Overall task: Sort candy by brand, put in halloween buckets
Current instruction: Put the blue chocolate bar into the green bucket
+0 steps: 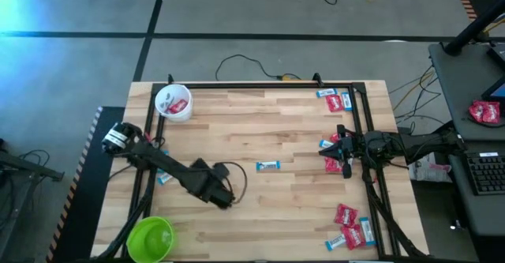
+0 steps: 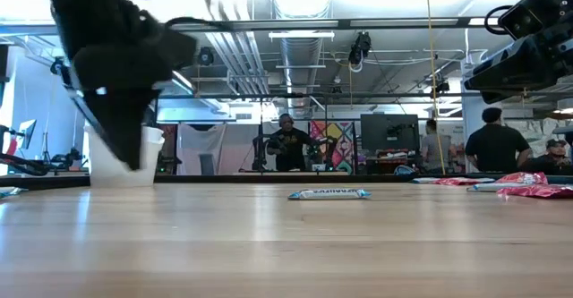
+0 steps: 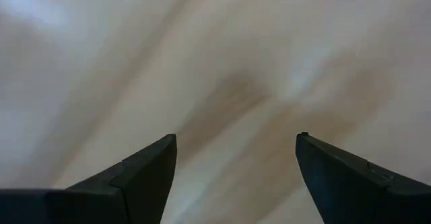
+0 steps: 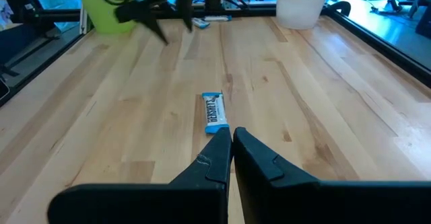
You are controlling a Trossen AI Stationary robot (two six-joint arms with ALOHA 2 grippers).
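The wooden table (image 1: 260, 176) is filling the middle of the high view. The white bucket (image 1: 173, 103) is sitting at its upper left with red candy inside; the green bucket (image 1: 151, 238) is standing at lower left. The left tool (image 1: 225, 198) is hanging left of centre, fingers spread, gripping nothing. The right tool (image 1: 324, 148) is resting closed and empty at right, among red candies (image 1: 339, 165). One blue candy bar (image 1: 268, 166) is lying at centre.

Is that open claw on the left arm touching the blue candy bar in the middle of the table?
Apart. The high view shows bare wood between the left gripper and the blue candy bar; its wrist view shows only wood between open fingers.
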